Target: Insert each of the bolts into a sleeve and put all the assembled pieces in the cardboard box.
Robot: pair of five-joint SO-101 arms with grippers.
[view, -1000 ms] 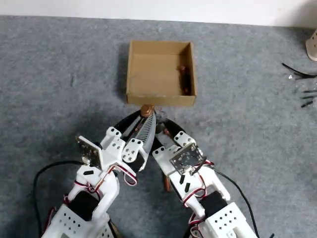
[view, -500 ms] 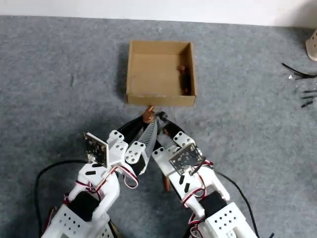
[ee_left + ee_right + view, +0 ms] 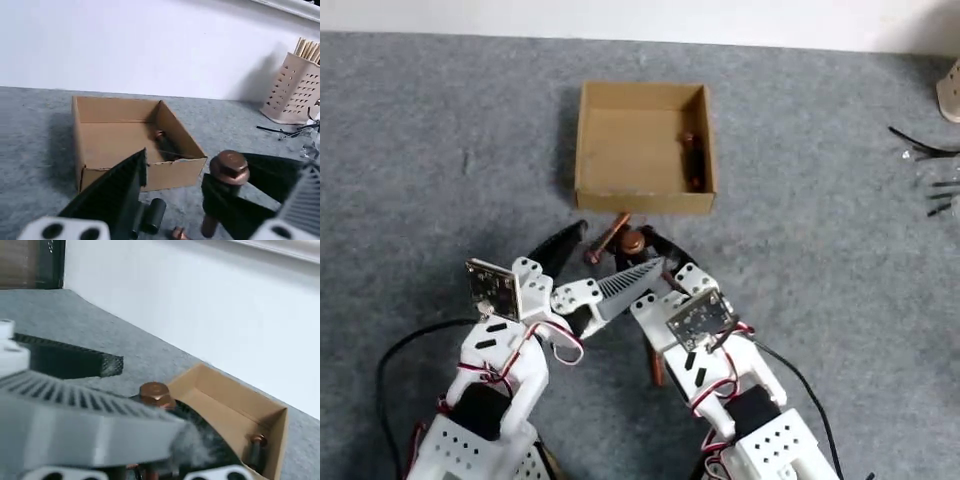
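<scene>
The cardboard box [image 3: 642,200] stands on the grey carpet with one assembled bolt and sleeve [image 3: 692,160] against its right wall. In front of it, my right gripper [image 3: 638,250] is shut on an upright copper bolt [image 3: 633,240], whose head [image 3: 229,167] rises above the black jaws. My left gripper [image 3: 617,252] is open, with its black finger [image 3: 565,246] on one side and its ribbed grey finger [image 3: 632,279] on the other. Between them a copper piece [image 3: 604,240] lies on the carpet, with a black sleeve [image 3: 155,214] by it.
Another copper bolt [image 3: 657,368] lies on the carpet between the two arm bases. Thin black parts [image 3: 930,175] lie at the far right, near a perforated holder [image 3: 295,87] of sticks. A white wall runs behind the box.
My left gripper has opened and swung left. The copper piece it held up near the box front now stands upright in my right gripper. My right gripper has stayed almost still.
</scene>
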